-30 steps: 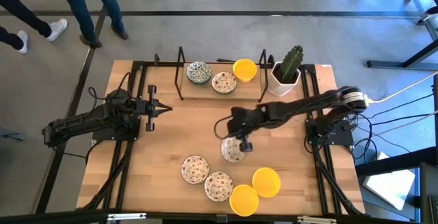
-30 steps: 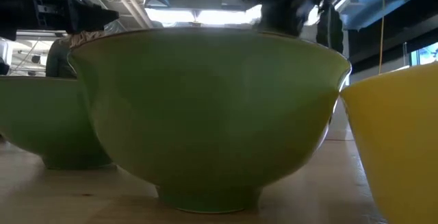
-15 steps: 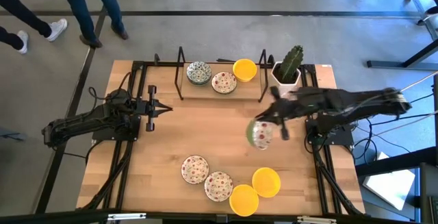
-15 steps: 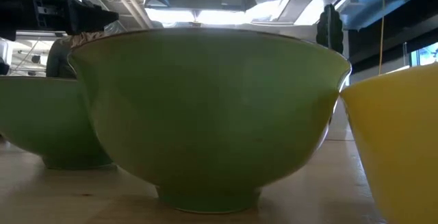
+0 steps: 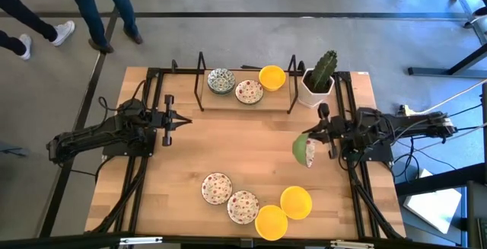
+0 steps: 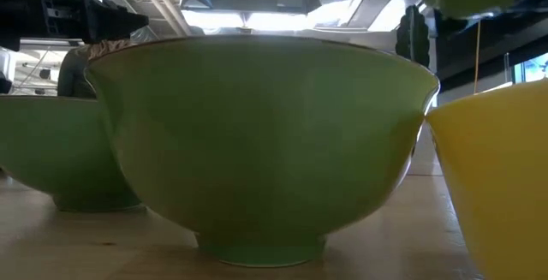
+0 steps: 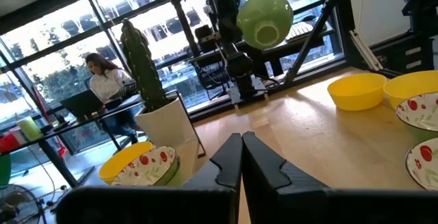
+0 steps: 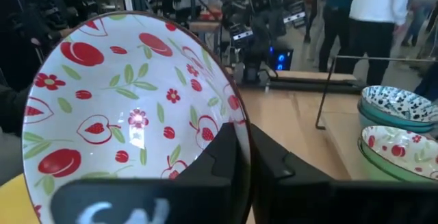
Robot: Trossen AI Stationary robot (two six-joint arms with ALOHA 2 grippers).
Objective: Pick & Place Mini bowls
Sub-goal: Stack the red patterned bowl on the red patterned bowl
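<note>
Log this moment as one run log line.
right end effector: shut on red-speckled bowl, lifted near cactus pot | left end effector: shut, idle at left | table front: four bowls

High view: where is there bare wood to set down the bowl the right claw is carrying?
The widest bare patch is mid-table, between the back rack and the front bowls. The strip beneath the carried bowl is also bare. It is crowded at the front and around the cactus pot. The left claw waits at the patch's left edge.
</note>
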